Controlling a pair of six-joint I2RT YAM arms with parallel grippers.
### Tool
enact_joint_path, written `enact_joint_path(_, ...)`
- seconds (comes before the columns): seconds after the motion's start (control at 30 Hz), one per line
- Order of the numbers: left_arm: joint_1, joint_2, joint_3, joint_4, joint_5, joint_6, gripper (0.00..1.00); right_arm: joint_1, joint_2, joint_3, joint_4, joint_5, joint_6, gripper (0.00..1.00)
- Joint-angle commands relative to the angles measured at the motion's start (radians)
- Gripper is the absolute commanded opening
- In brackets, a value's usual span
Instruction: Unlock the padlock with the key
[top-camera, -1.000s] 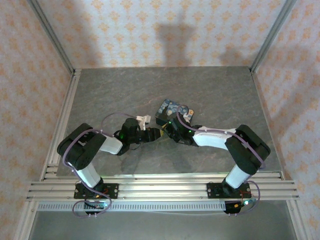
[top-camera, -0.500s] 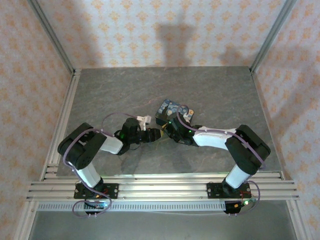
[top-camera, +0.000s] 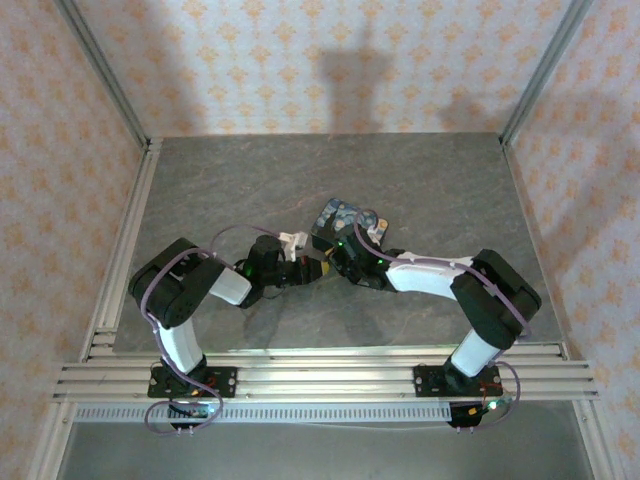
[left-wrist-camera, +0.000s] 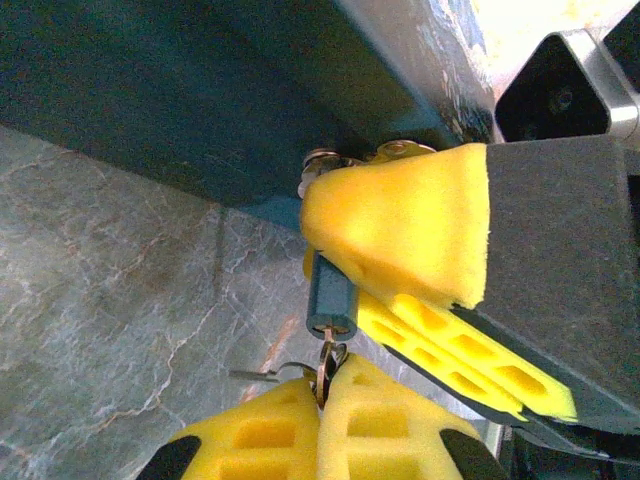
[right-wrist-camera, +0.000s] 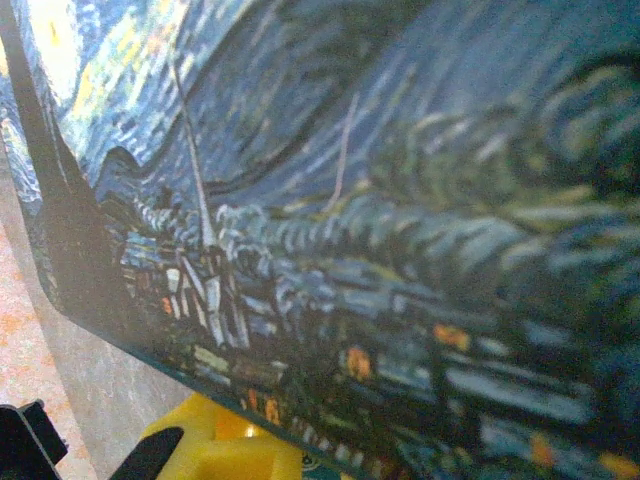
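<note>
Pinching the key (left-wrist-camera: 324, 362), the left jaws are pressed together, their two yellow ribbed foam pads (left-wrist-camera: 262, 440) meeting along a thin seam with the flat pale metal caught edge-on between them. A thin wire ring (left-wrist-camera: 262, 373) sticks out from the key toward the left.

The key's long axis runs straight on from the seam toward the padlock (left-wrist-camera: 331, 296), and its tip meets the padlock's near end. Whether it has gone inside I cannot tell.

The padlock is a small bluish-dark block with smooth sides. In the left wrist view it stands almost upright, leaning slightly, its long axis in line with the key and its keyhole end toward the left jaws.

The right jaws pinch that block from both sides, and one broad yellow pad (left-wrist-camera: 400, 215) covers its far end. Small silver metal pieces show just beyond that pad, against the edge of the tin (left-wrist-camera: 180, 90).

The tin is rectangular, with dark sides and a lid painted in blue swirls. It rests on the grey, veined, stone-patterned surface (left-wrist-camera: 90, 300), just far of both jaws.
</note>
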Motion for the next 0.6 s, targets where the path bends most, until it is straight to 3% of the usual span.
enact_joint_path(0.0,0.000,-0.070,0.025,-0.119,-0.051,0.145,0.00,0.003,-0.018,0.051,-0.056,-0.031,-0.004,0.00)
enact_joint_path(0.33,-0.148,-0.200,0.040,-0.403,-0.418,0.583,0.00,-0.005,-0.006,0.168,-0.281,-0.124,-0.040,0.00)
enact_joint_path(0.43,-0.192,-0.193,0.070,-0.439,-0.480,0.653,0.00,-0.005,-0.005,0.203,-0.334,-0.153,-0.076,0.00)
enact_joint_path(0.57,-0.200,-0.186,0.086,-0.476,-0.480,0.686,0.00,-0.006,0.024,0.213,-0.347,-0.173,-0.082,0.01)
